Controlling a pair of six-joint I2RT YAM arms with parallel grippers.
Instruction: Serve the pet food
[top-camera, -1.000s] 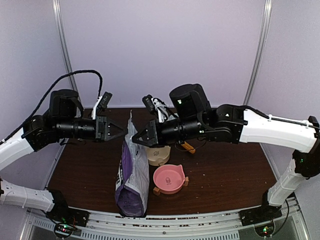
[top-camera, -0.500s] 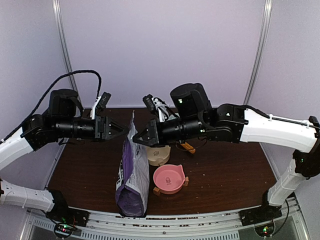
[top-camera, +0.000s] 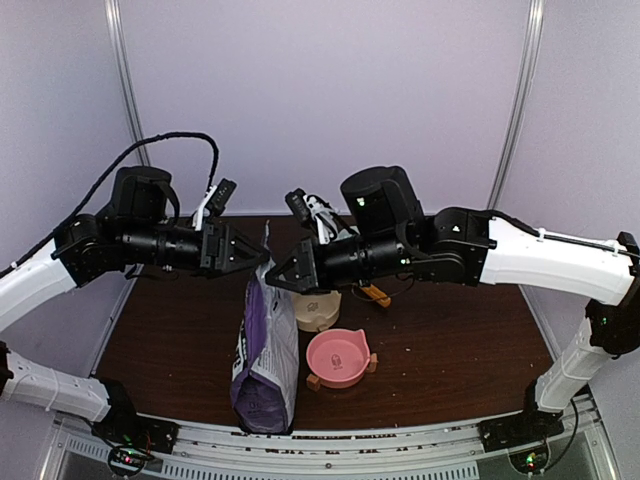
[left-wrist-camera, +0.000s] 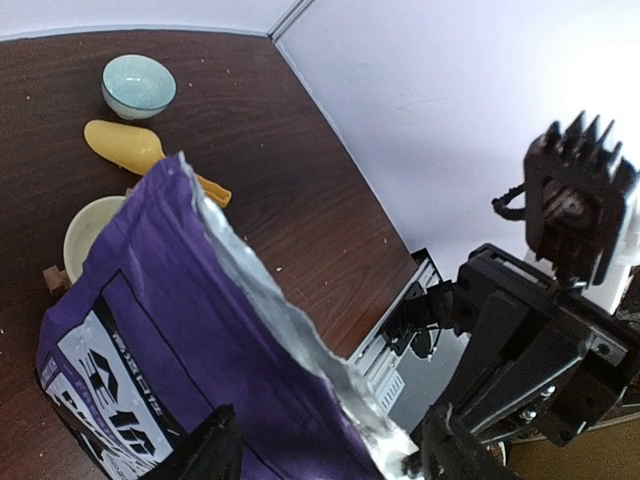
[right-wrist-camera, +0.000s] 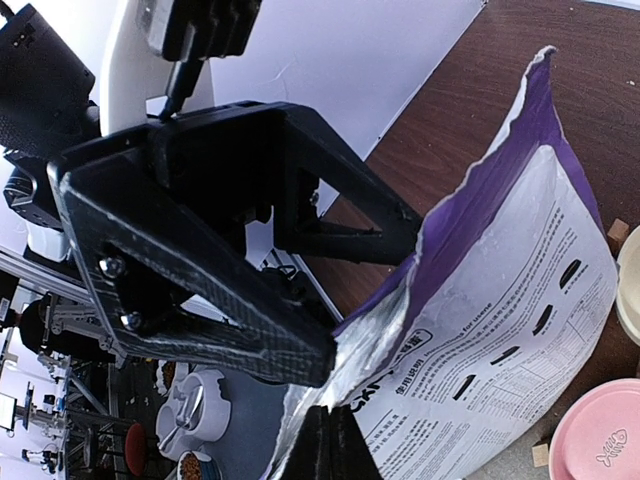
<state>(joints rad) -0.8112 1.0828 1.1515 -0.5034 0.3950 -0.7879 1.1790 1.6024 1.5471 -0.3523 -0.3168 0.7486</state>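
above the middle of the surface (top-camera: 450, 340), the two arms meet at the top of the purple-and-white bag (top-camera: 265, 350), which stands upright near the front edge. the right end effector (top-camera: 275, 280) is closed tight on the bag's upper rim. the left end effector (top-camera: 255, 258) has its jaws spread, one on each side of the same rim, gripping nothing.

as for progress, serving looks barely begun. no pet food can be seen in any view, so it is most likely inside the bag. the pink bowl (top-camera: 338, 357) just right of the bag shows a bare bottom, and the beige bowl (top-camera: 320, 310) behind it looks bare too. what seems to be left: get the mouth of the bag open, bring the kibble out by pouring or scooping, and land it in a bowl.

the overhead view gives the layout of bag, bowls and arms, but the bag's rim is too small there to read. the right wrist view settles it: its own fingers pinch the silver-lined edge, and the left jaws plainly straddle that edge without closing. the left wrist view adds what the right arm mostly hides from above: a yellow scoop (left-wrist-camera: 125, 147) lying flat beyond the beige bowl, and a teal bowl (left-wrist-camera: 138, 85) farther back. whether the bag's mouth gapes, none of the views makes clear.
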